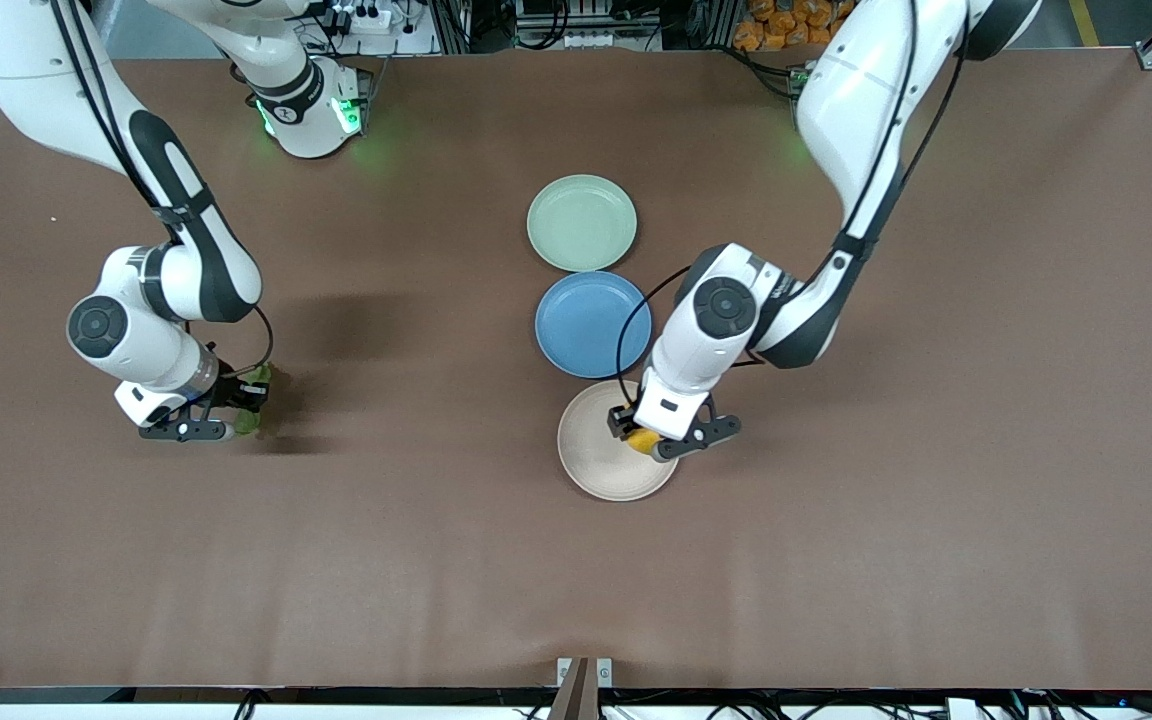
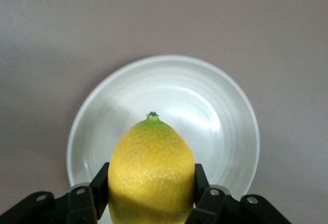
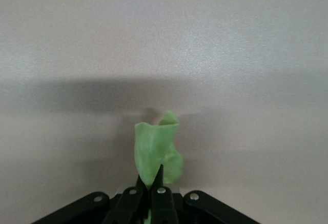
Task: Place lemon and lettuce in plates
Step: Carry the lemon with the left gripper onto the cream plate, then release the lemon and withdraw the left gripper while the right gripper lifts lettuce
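Note:
My left gripper [image 1: 648,440] is shut on the yellow lemon [image 1: 644,441] and holds it just over the cream-beige plate [image 1: 596,460]. In the left wrist view the lemon [image 2: 151,175] sits between the fingers above that plate [image 2: 215,106]. My right gripper [image 1: 244,405] is shut on the green lettuce [image 1: 254,400] over bare table toward the right arm's end. In the right wrist view the lettuce [image 3: 156,152] sticks out past the closed fingertips. The pale green plate [image 1: 582,222] lies empty, farthest from the front camera.
A blue plate [image 1: 591,322] lies between the pale green and cream-beige plates, touching both. The brown table [image 1: 936,450] stretches wide around the row of plates.

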You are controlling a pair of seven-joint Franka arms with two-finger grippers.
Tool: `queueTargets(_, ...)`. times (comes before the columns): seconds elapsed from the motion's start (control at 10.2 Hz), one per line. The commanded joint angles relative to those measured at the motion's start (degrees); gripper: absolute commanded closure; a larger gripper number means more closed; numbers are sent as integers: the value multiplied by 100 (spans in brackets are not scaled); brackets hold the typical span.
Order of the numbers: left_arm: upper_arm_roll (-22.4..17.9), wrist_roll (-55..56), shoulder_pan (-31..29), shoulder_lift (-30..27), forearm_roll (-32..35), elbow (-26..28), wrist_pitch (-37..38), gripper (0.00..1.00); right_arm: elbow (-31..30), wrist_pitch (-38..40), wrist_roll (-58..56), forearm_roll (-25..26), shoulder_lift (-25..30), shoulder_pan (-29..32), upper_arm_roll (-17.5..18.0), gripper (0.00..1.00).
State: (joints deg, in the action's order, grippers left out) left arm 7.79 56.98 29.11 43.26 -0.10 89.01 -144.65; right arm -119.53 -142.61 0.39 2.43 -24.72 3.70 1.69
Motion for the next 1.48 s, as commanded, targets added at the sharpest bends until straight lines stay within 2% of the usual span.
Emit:
queueTargets(0.0,-120,461,323,297,-8,-191,-46,100,253,967,-13,-5,440,104,77,100)
queueTargets(0.1,-120,472,332,324,1,-165,-46,93,368,1372,48,-14,590,104,77,100)
queueTargets(0.2,-120,463,332,324,1,-139,-37,61,369,1498,171,-32,722,87,85,100)
queueTargets(0.3,-120,472,315,280,10,-112,-11,1,369,1604,407,-41,801,17,112,100)
queueTargets(0.39,-224,463,324,219,19,-121,94,0,369,1735,774,-67,889,-149,121,100)
queueTargets(0.49,-364,463,332,97,158,-121,252,0,351,1789,1335,-76,986,-246,286,100)
queueTargets(0.69,-576,332,88,-307,851,-173,420,0,369,1869,2268,-76,1048,-256,917,100)
queueTargets(0.89,-594,-751,-526,-842,977,-165,638,0,360,1860,2859,-85,1074,-265,1489,100)
queueTargets(1.18,-559,-2861,-1291,-1756,880,-191,2058,0,307,1868,3649,-58,1057,-282,2376,100)
queueTargets(1.38,-585,-3770,-1626,-2371,880,-191,3044,0,246,1886,4115,-23,1066,-413,2808,100)
